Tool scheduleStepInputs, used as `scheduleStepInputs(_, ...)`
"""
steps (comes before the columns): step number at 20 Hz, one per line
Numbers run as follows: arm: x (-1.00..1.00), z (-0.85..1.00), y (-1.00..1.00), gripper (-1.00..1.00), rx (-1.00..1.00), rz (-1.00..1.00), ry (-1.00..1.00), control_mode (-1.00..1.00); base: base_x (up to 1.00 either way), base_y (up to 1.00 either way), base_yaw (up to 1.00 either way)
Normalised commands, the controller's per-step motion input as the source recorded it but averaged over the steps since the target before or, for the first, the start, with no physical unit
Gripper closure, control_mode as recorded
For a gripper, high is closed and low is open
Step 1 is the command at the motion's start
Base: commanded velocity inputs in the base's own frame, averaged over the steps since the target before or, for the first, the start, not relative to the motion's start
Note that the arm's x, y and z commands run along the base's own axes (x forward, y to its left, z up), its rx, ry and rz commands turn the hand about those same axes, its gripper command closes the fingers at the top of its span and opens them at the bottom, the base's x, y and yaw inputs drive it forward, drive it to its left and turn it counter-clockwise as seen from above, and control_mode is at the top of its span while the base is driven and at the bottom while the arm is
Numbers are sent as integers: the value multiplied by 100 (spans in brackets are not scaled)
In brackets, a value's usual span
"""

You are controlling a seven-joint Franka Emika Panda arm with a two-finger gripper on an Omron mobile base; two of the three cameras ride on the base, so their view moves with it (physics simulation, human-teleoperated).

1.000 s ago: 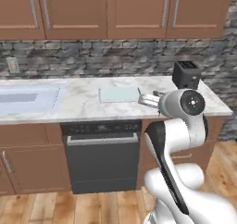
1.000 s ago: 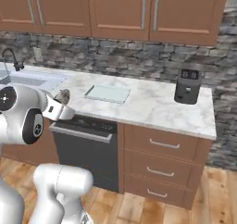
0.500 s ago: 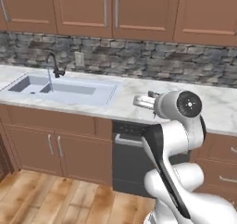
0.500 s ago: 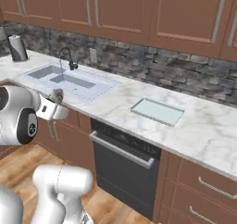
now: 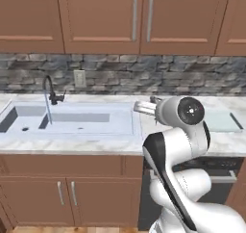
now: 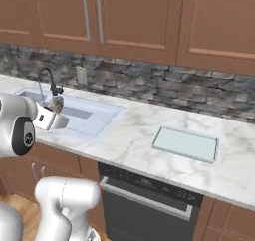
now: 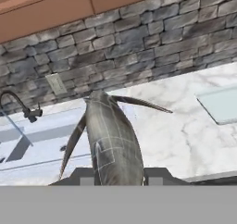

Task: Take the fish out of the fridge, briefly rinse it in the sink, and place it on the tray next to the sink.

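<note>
My gripper (image 7: 118,177) is shut on the fish (image 7: 111,140), a grey-tan elongated body with thin fins that points away from the hand. In the base views the gripper (image 5: 144,107) (image 6: 53,108) hangs over the right end of the sink (image 5: 72,123) (image 6: 87,116), above counter height. The sink's thin black faucet (image 5: 49,93) (image 6: 48,80) stands at its back edge, left of the gripper. The tray (image 5: 223,121) (image 6: 185,144) (image 7: 221,103), a flat pale green slab, lies on the counter to the right of the sink with nothing on it.
Marble counter (image 6: 134,140) runs between sink and tray. A dark dishwasher (image 6: 144,205) sits under the counter below the tray. Wood cabinets (image 5: 139,20) hang above a stone backsplash with a wall outlet (image 5: 79,78).
The whole picture has shifted: the base has driven left along the counter, so the sink now lies ahead and the toaster has left the views. The fish stays in the gripper.
</note>
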Motion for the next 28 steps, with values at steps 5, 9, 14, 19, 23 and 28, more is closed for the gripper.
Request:
scheduleStepInputs(5, 0, 0, 0, 100, 0, 0, 0, 100, 68, 100, -40)
scheduleStepInputs(9, 0, 0, 0, 100, 0, 0, 0, 100, 12, 100, -17)
scheduleStepInputs(14, 0, 0, 0, 100, 0, 0, 0, 100, 0, 97, -3)
scheduleStepInputs(19, 0, 0, 0, 100, 0, 0, 0, 100, 14, 43, 0)
scheduleStepInputs(23, 0, 0, 0, 100, 0, 0, 0, 100, 14, 7, 0)
scheduleStepInputs(28, 0, 0, 0, 100, 0, 0, 0, 100, 3, -15, 0)
